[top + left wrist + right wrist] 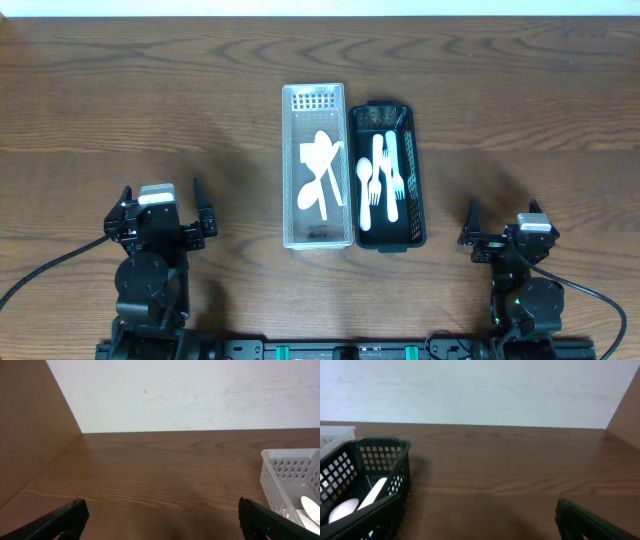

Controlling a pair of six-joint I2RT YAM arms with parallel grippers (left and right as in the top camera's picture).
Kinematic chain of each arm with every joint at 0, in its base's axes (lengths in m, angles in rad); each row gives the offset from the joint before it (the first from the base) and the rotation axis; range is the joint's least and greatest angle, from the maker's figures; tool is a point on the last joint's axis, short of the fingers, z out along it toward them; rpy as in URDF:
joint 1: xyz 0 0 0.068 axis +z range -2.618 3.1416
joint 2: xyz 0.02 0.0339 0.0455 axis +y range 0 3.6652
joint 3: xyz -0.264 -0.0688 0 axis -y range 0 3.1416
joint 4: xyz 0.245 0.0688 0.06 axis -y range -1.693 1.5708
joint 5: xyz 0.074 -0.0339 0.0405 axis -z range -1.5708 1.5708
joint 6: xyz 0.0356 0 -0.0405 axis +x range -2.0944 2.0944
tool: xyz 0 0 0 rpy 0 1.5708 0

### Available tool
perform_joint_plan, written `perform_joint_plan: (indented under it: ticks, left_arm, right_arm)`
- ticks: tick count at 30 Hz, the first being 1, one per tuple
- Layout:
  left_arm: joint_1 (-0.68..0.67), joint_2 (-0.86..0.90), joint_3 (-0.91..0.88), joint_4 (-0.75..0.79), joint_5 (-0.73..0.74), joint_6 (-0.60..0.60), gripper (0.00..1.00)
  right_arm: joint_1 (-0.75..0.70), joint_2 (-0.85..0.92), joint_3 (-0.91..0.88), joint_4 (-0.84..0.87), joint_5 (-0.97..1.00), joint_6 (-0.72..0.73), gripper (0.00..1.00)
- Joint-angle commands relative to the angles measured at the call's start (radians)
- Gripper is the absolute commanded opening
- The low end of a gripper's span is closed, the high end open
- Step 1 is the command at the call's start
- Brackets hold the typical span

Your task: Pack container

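Left tool [162, 190] and right tool [503, 215] are held open; white basket [286, 170] and black basket [419, 170] are set side by side between them.

I'm seeing spoons [322, 180] lying in the tray [289, 180]. The basket [418, 190] is touching the tray's right side, holding forks [393, 175].

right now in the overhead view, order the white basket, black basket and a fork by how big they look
1-2. white basket and black basket: nearly alike, no clear winner
3. fork: clearly smallest
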Motion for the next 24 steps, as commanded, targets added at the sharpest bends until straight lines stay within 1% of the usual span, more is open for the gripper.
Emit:
perform_joint_plan:
  ticks: [1,6,9,14,15,20,22,24]
  left_arm:
    - [-0.003,-0.006,-0.002,0.004,-0.016,0.006,0.98]
    - [-0.003,-0.006,-0.002,0.005,-0.027,0.021,0.98]
    - [-0.003,-0.006,-0.002,-0.002,-0.126,0.132,0.98]
    - [-0.003,-0.036,-0.002,-0.091,-0.131,0.133,0.98]
    - [-0.003,-0.052,-0.002,-0.098,-0.127,0.128,0.98]
    - [-0.003,-0.158,-0.014,-0.099,0.011,0.010,0.98]
    - [-0.003,-0.192,-0.037,-0.083,0.043,-0.016,0.98]
    - [-0.003,-0.228,-0.079,-0.035,0.084,-0.018,0.98]
  right_arm:
    - [0.008,-0.007,-0.005,0.002,-0.004,0.011,0.99]
    - [0.008,-0.007,-0.005,0.002,-0.004,0.011,0.99]
    - [0.008,-0.007,-0.005,0.002,-0.004,0.011,0.99]
    - [0.008,-0.007,-0.005,0.002,-0.004,0.011,0.99]
    - [0.008,-0.007,-0.005,0.002,-0.004,0.011,0.99]
    - [0.008,-0.007,-0.005,0.002,-0.004,0.011,0.99]
    - [0.008,-0.007,-0.005,0.002,-0.004,0.011,0.99]
    - [0.008,-0.007,-0.005,0.002,-0.004,0.011,0.99]
